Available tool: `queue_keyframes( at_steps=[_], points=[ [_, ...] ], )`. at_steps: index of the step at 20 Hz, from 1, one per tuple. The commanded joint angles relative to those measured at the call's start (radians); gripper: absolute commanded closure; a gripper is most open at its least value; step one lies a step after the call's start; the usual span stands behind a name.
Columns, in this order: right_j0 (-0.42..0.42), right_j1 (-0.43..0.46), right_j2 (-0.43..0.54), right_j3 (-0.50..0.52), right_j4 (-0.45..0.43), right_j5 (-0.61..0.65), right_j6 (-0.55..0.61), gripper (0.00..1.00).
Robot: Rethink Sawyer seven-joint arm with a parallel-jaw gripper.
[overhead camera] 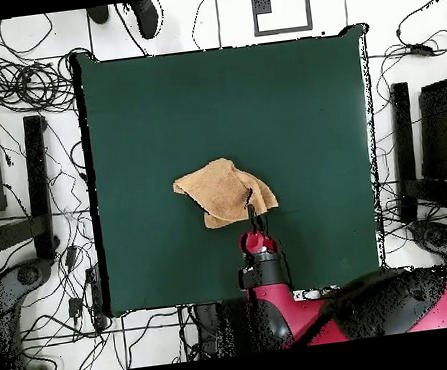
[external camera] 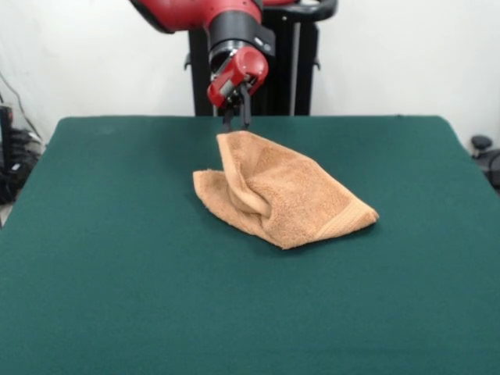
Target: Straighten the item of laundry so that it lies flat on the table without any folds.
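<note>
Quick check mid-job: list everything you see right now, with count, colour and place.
towel: one, orange-tan, crumpled and folded near the table's middle, one corner raised at the hand.
table: one, dark green, under the towel.
cables: many, black, on the white floor around the table.
stands: black, on the floor at both sides of the table.
arm: one, red and black, above the table's edge.
hand: one, open at the towel's raised corner.
</note>
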Motion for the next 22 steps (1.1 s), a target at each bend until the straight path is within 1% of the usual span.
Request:
queue_keyframes(
  at_steps=[1,7,9,18,20,22],
  points=[
    [0.016,-0.002,0.143,-0.141,-0.01,-0.006,0.171,0.0],
    [0.018,0.013,0.153,-0.149,-0.015,-0.04,0.157,0.0],
    [0.021,0.006,0.156,-0.151,-0.019,-0.033,0.155,0.0],
    [0.029,0.033,0.146,-0.206,-0.049,0.008,0.134,0.0],
    [0.03,0.037,0.144,-0.212,-0.047,0.012,0.132,0.0],
    [0.033,0.059,0.141,-0.227,-0.037,-0.002,0.122,0.0]
  ],
)
